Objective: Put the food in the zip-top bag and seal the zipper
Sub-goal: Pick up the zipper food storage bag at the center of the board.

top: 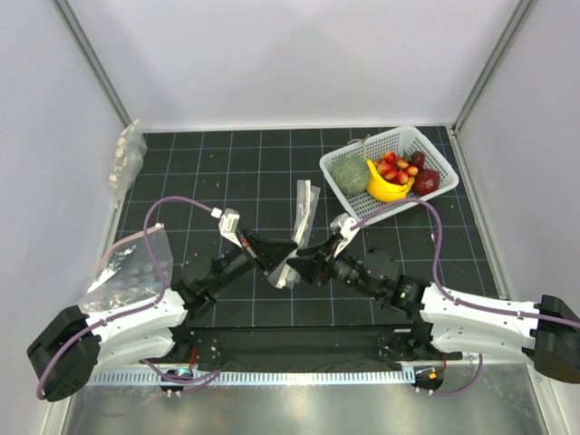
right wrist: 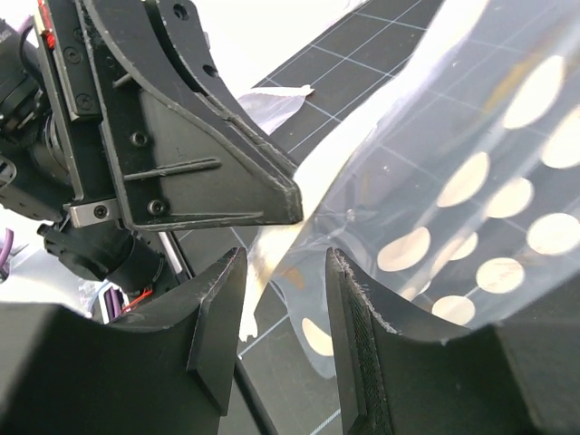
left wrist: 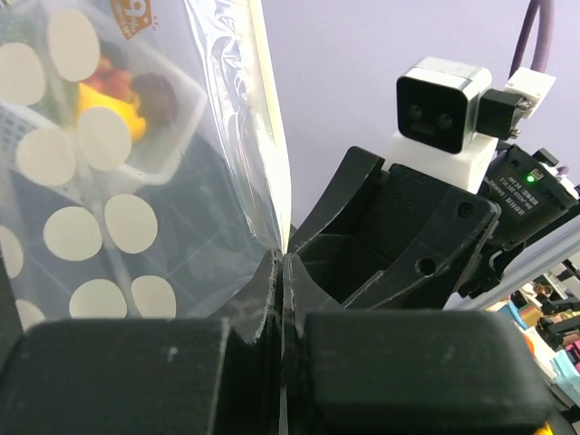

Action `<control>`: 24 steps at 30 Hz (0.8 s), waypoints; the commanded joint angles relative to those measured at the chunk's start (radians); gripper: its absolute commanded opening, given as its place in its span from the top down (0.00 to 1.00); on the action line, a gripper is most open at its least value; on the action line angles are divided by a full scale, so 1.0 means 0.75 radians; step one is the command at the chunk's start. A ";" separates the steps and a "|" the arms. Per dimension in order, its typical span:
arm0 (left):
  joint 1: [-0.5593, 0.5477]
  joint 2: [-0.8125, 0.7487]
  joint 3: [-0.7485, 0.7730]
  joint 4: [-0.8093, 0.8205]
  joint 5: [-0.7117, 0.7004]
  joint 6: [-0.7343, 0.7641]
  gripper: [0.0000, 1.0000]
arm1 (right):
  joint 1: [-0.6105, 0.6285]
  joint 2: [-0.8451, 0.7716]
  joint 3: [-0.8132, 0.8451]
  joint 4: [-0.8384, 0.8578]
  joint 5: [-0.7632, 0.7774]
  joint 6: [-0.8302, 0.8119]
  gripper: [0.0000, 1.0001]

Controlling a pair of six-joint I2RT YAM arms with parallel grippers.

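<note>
While the left pincer [left wrist: 283, 272] clamps the bag [left wrist: 172, 227] and the right pincer [right wrist: 286, 267] stands apart, its slick plastic may slip free.

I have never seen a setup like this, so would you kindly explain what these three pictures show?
Two robot arms sit at a table. One picture looks down from above; the other two come from cameras on each wrist. The left end effector is shut on the edge of the dotted zip-top bag; the right end effector is open close by. A white basket holds the red food, a banana and a green vegetable. More plastic bags lie at the left.
</note>
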 commanded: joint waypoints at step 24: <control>-0.084 0.025 0.036 0.091 -0.109 0.081 0.40 | -0.003 -0.009 0.022 0.059 0.144 0.098 0.98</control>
